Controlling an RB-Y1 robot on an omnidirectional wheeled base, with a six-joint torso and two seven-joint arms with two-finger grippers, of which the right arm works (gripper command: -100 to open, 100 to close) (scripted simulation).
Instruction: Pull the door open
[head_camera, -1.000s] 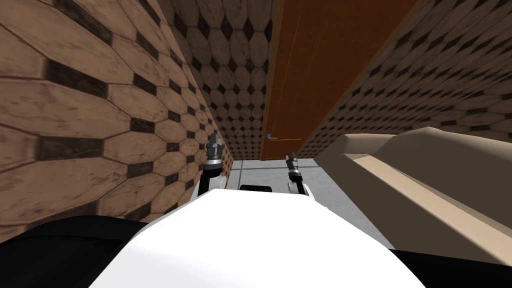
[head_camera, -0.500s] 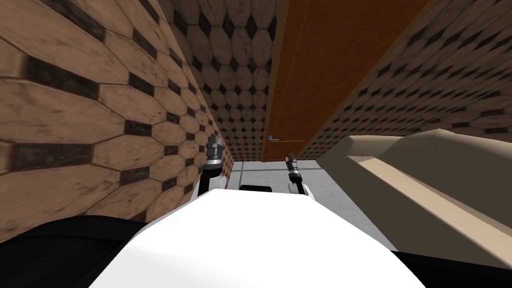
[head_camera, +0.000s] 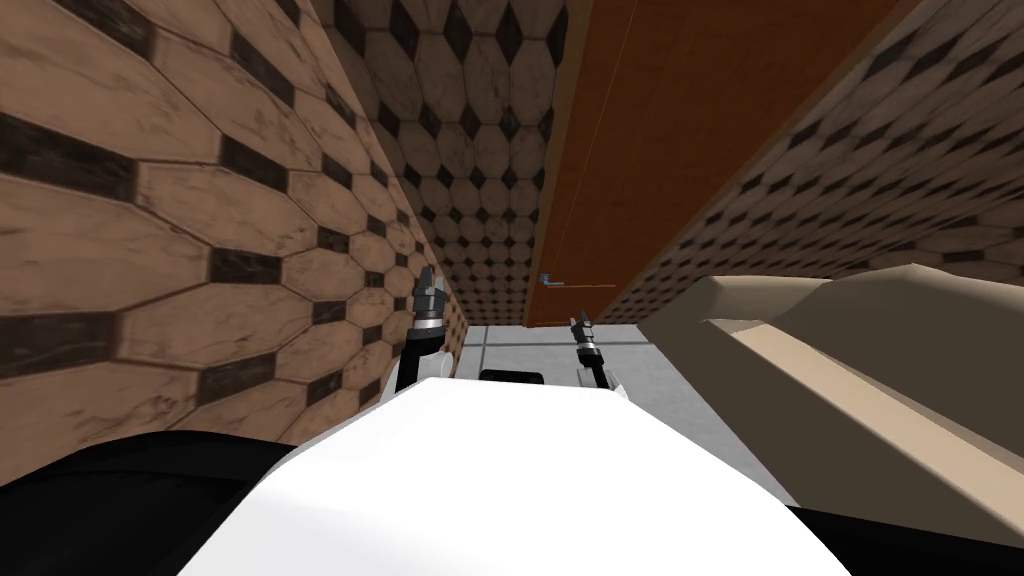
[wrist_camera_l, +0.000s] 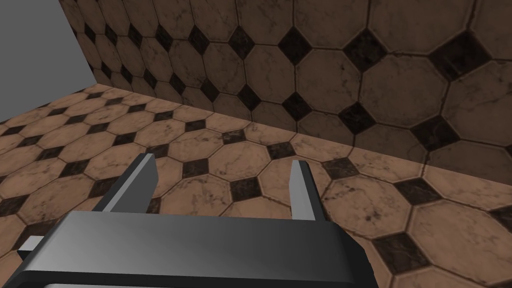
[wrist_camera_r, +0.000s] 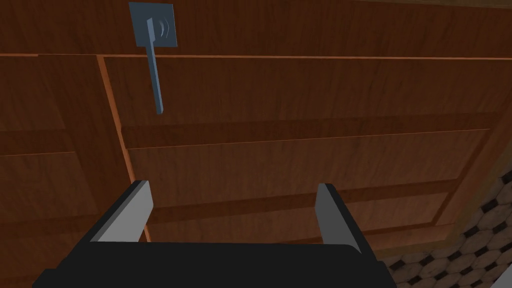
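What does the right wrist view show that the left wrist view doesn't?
Right wrist, not left: the brown panelled door and its grey lever handle, beyond the open right hand and apart from it. Left wrist, not right: two tiled walls meeting in a corner, a plain grey surface, the open left hand. Shared: octagon-and-diamond tiling, a small patch beside the door; both hands empty.

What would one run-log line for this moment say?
stage: pre-grasp | door: shut | handle: untouched | right hand: open, short of handle | left hand: open, beside wall
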